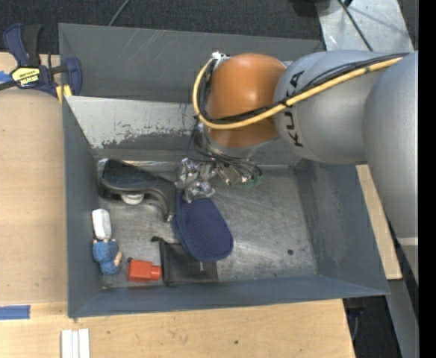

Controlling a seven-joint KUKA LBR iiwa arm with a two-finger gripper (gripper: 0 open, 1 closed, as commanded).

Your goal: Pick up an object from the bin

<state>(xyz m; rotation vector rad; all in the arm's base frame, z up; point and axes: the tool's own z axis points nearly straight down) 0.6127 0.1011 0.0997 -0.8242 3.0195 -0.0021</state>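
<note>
in the camera view the gripper stands near the middle of the bin. its fingers are narrow, closed on the upper edge of a dark blue oval pad. the lower end of the pad lies over a black flat piece. the hold seems to be only on the rim, so the soft pad may slip out. it may also swing against the black curved thing left of the pad.
</note>
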